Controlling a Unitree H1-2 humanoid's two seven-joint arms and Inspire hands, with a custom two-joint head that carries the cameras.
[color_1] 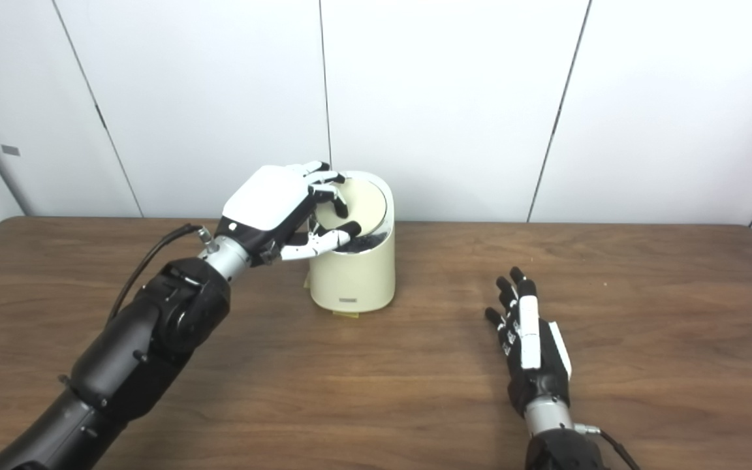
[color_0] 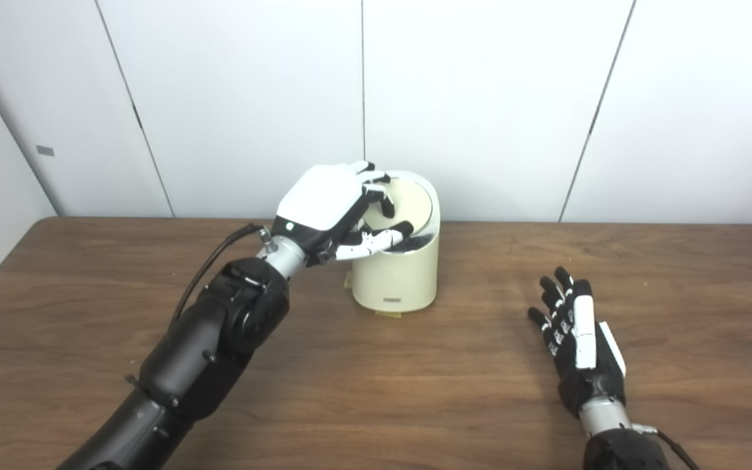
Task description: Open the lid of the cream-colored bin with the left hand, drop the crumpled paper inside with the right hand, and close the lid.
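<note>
On the table, cream bin stands, lid tilted up under left hand; right hand hovers spread, empty.

The bin is cream-colored, with a cream lid above a dark interior. The left hand beside it has a white back and black-tipped white fingers. The right hand is black with white panels, above the brown wood-grain table.

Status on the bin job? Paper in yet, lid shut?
Lid is tilted up, a dark opening showing below it, with the left hand on it. Right hand hovers open and empty over the table, and no crumpled paper is visible outside the bin, so the drop looks done, though I can't see inside. Left: lower the lid fully.
</note>
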